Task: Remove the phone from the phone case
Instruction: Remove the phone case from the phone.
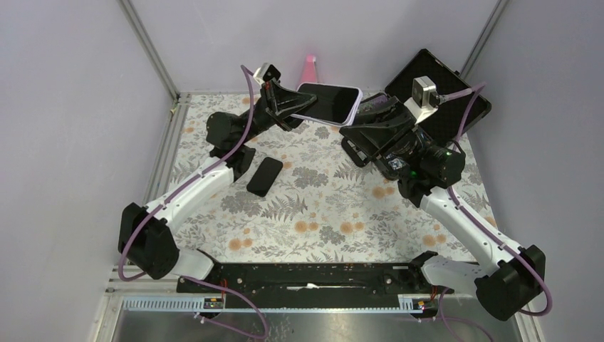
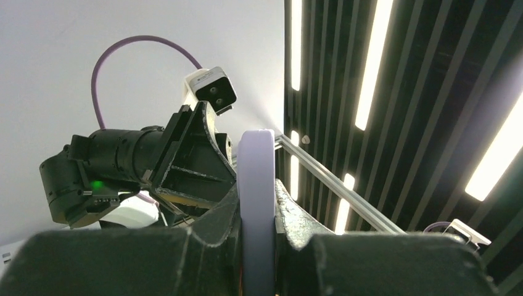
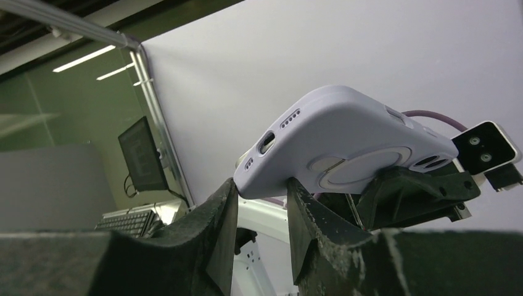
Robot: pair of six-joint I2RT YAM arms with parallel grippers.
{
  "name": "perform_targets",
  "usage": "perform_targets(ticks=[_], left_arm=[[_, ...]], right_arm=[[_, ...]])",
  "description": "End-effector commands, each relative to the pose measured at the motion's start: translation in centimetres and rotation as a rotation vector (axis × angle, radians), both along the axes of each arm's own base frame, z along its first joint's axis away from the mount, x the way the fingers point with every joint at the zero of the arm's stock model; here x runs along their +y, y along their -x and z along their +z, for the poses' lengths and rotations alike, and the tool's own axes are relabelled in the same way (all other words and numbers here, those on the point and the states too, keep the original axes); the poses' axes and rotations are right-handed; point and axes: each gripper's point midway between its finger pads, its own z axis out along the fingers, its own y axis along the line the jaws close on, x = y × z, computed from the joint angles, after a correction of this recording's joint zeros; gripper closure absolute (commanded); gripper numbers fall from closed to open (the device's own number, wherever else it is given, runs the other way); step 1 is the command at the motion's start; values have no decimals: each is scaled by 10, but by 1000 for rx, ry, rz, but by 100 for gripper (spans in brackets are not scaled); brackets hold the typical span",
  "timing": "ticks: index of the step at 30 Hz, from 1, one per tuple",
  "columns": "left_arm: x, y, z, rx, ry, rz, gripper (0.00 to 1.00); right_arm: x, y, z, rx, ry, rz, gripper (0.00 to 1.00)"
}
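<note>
The phone in its lavender case (image 1: 329, 102) hangs in the air over the far middle of the table, dark screen up. My left gripper (image 1: 288, 107) is shut on its left end; in the left wrist view the case's edge (image 2: 256, 160) stands clamped between the jaws (image 2: 256, 191). My right gripper (image 1: 363, 114) is at the right end. In the right wrist view its fingertips (image 3: 260, 183) pinch a bottom corner of the case (image 3: 345, 148), whose back with the ring and port holes faces the camera.
A black flat slab, like a phone (image 1: 265, 176), lies on the floral mat (image 1: 320, 206) left of the middle. An open black box (image 1: 456, 100) stands at the far right corner. A pink cone (image 1: 308, 69) stands behind the held phone. Grey walls enclose three sides.
</note>
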Motion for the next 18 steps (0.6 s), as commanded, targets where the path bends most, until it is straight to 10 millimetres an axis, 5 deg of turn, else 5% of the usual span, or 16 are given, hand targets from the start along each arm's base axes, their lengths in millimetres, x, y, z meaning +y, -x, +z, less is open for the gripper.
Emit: perform_targets(ticks=[1, 11, 15, 18], left_arm=[[-30, 19, -32, 225, -128, -252, 100], [-26, 17, -13, 141, -49, -213, 100], [-9, 2, -5, 84, -34, -135, 100], [-2, -6, -7, 57, -67, -94, 100]], right_arm=[[5, 32, 10, -142, 39, 98, 100], [13, 4, -8, 74, 51, 107, 97], [7, 1, -38, 146, 111, 11, 26], [1, 6, -49, 149, 167, -46, 11]])
